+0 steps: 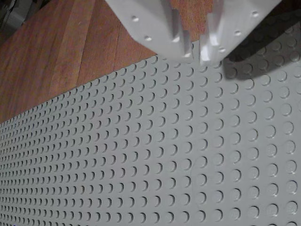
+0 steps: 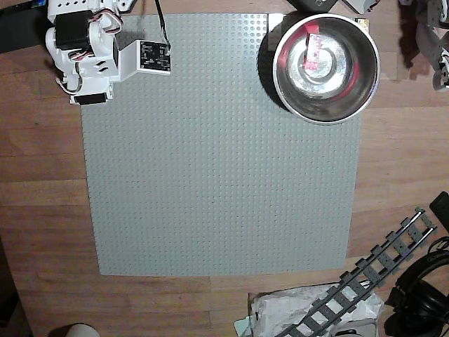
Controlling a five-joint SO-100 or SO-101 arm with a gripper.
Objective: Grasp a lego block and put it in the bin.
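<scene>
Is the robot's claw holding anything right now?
No, nothing. In the wrist view the gripper has only bare grey baseplate under it. The lego block already lies inside the bin, seen from overhead.

I count one lego block (image 2: 314, 50), one bin (image 2: 326, 105), one baseplate (image 2: 217, 161), one track piece (image 2: 365, 277).

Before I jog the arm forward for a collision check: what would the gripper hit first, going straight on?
Probably the grey studded baseplate; the gripper hangs just above it, though depth is unclear.
</scene>
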